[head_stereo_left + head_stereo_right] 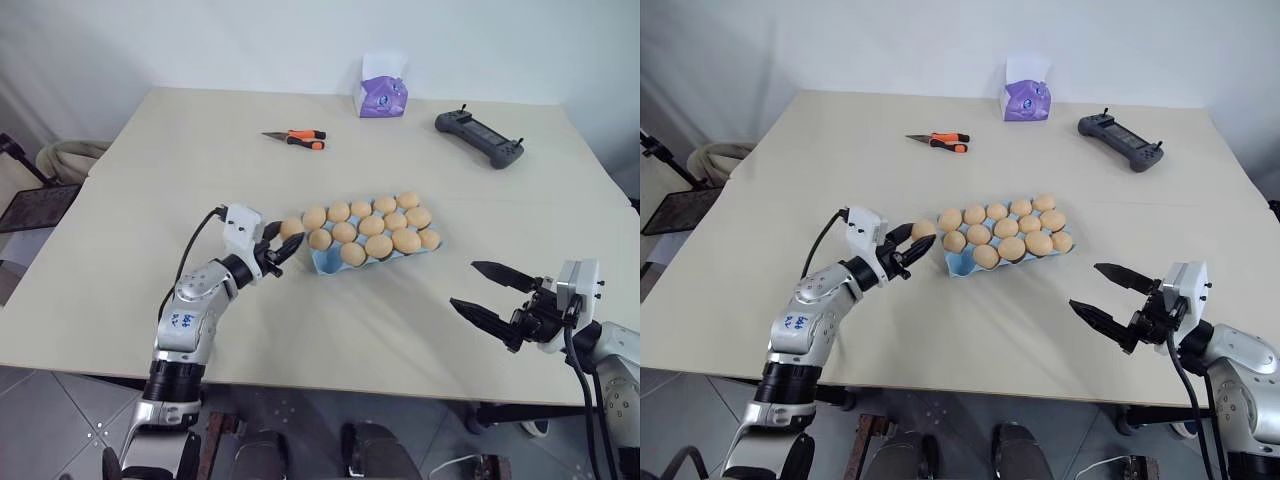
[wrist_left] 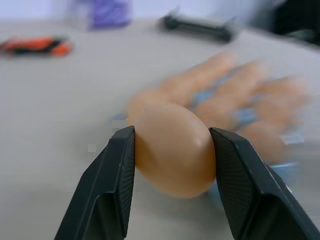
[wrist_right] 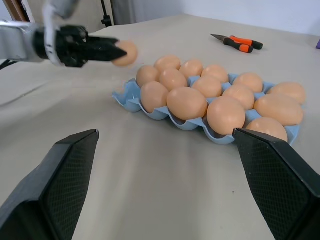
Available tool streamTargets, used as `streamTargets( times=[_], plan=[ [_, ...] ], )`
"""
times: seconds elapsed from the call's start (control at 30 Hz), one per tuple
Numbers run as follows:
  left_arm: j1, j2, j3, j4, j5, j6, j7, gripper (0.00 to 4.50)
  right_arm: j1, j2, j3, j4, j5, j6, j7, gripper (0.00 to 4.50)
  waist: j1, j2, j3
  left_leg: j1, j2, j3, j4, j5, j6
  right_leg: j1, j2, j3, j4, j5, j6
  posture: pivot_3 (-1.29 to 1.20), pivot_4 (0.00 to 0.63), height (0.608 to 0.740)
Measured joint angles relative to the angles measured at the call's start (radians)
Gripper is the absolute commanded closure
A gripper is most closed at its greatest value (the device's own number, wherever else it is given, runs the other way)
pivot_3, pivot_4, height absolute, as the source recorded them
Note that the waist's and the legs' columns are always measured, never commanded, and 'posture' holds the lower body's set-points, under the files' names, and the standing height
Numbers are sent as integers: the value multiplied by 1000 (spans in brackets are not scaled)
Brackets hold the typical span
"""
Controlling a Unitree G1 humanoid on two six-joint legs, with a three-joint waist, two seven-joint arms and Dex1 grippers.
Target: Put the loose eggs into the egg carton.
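Bright, even light falls on the tabletop (image 1: 400, 330), with soft shadows. In the left wrist view the egg carton (image 2: 250, 120) is blurred.

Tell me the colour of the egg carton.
Light blue: the egg carton, clearest in the right wrist view.

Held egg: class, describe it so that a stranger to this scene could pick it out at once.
Find the blue egg carton in the middle of the table. Just off its left end, the left gripper is shut on one egg. Unlike the eggs sitting in cups, this one hangs between two black fingers.
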Motion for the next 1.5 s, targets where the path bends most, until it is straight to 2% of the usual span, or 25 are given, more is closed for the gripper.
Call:
streamTargets(
  times=[0.17,0.4,0.53,0.67,0.9,1.1,1.2,1.3,1.4,1.5],
  plan=[
    [6,-4,-41,-45,-25,47,-26,2223,0,0,0,0,-6,0,-1,0,0,0,0,1,-1,0,1,1,1,0,0,0,1,0,0,0,150,740],
    [-30,-14,-72,16,-3,55,-22,2223,3,0,0,0,-7,0,-9,0,-1,0,0,0,-1,0,0,1,1,0,0,1,1,0,0,0,150,740],
    [-45,-30,-75,72,7,44,-22,1314,14,2,0,-1,-7,-1,-12,0,0,0,0,0,-1,0,0,1,1,0,0,1,0,0,0,0,150,740],
    [-57,-36,-83,83,14,35,-25,19,23,5,0,-2,-7,-2,-22,0,-1,0,0,0,-1,0,0,1,1,0,0,1,1,0,0,0,150,740],
    [-51,-35,-80,68,10,25,-37,19,33,7,0,-4,-7,-3,-30,0,-1,0,0,0,-1,0,0,1,1,0,0,1,1,0,0,0,150,740],
    [37,11,-41,-79,-113,103,-126,19,33,9,0,-10,-7,-3,-31,0,-3,0,0,0,0,0,0,1,0,0,0,1,1,0,0,0,150,740],
    [136,82,-1,-185,-206,157,-187,19,32,11,1,-15,-7,-3,-32,0,-9,0,0,1,0,0,0,1,0,0,0,1,1,0,0,0,150,740],
    [250,171,60,-246,-239,158,-231,19,33,12,0,-17,-7,-3,-32,0,-19,0,0,1,0,-1,0,1,0,0,0,0,1,0,-1,0,150,740],
    [340,255,163,-233,-241,132,-266,19,35,12,-1,-18,-7,-3,-31,0,-26,0,0,1,0,-1,0,1,1,0,-1,0,1,-1,-1,0,150,740],
    [367,318,249,-203,-240,74,-299,19,27,11,0,-16,-7,-2,-28,0,-25,1,0,1,0,-2,0,1,1,0,-2,0,1,-1,-2,0,150,740]
  ],
)
